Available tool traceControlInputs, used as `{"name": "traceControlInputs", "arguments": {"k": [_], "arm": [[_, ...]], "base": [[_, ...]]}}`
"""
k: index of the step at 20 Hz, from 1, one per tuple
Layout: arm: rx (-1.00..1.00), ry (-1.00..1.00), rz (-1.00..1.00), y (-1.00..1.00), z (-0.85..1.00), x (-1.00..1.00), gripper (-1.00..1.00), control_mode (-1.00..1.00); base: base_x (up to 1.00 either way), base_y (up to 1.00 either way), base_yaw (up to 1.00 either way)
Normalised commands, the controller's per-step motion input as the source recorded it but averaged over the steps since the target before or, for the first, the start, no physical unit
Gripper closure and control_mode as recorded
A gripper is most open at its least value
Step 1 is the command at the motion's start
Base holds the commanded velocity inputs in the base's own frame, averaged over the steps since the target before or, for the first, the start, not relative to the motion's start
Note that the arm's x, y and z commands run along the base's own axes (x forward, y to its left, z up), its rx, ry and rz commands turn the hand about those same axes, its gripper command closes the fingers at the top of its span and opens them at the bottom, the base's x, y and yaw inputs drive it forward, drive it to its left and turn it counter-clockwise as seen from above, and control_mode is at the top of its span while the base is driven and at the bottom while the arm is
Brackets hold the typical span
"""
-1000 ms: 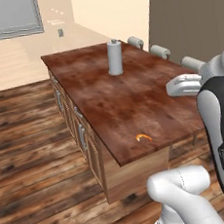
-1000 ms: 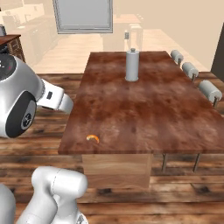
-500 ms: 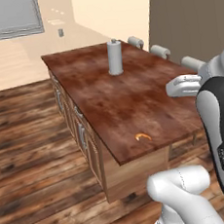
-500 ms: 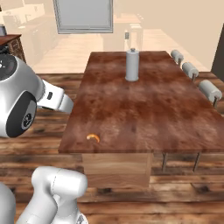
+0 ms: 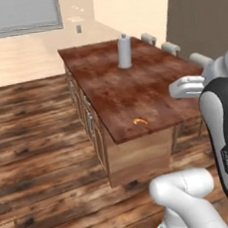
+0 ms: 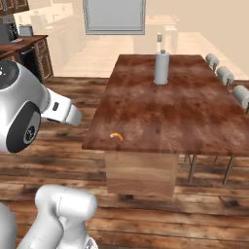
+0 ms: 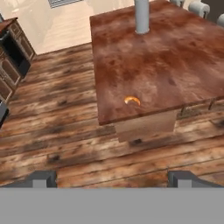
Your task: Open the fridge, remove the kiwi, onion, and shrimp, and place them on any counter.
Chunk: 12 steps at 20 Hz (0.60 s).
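Hand view: the shrimp (image 7: 132, 101) lies on the counter (image 7: 175, 65), close to the near edge and toward the near left corner as this camera frames it, well apart from the grey cylinder (image 7: 141, 15) that stands upright far back along the same top. The pincer (image 7: 112, 178) hangs high above the plank floor (image 7: 57, 131), short of the counter, its two dark tips spread wide with nothing between them.

The shrimp is a tiny orange crescent, and I would judge it very light, smooth and a little slippery; it lies flat, so little of it rises off the wood. If it had to be taken up again, the tips would best close across the thick middle of the curve (not on the thin ends, which could pivot out).

The counter top is a dark reddish-brown mottled wood, flat and hard, on a paler wooden base with drawer fronts along one side. Grey padded stools (image 6: 224, 74) line its far side. The floor is rough-looking dark wooden planking.
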Motion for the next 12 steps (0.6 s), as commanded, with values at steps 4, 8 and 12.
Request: {"name": "traceControlInputs", "arguments": {"k": [4,8,12], "arm": [[0.0,0.0,0.0,0.0,0.0,0.0,-1.0,1.0],[0.0,0.0,0.0,0.0,0.0,0.0,-1.0,1.0],[0.0,0.0,0.0,0.0,0.0,0.0,-1.0,1.0]], "base": [[-0.83,-0.19,0.48],[-0.93,-0.39,0.62],[-0.86,-0.32,0.71]]}}
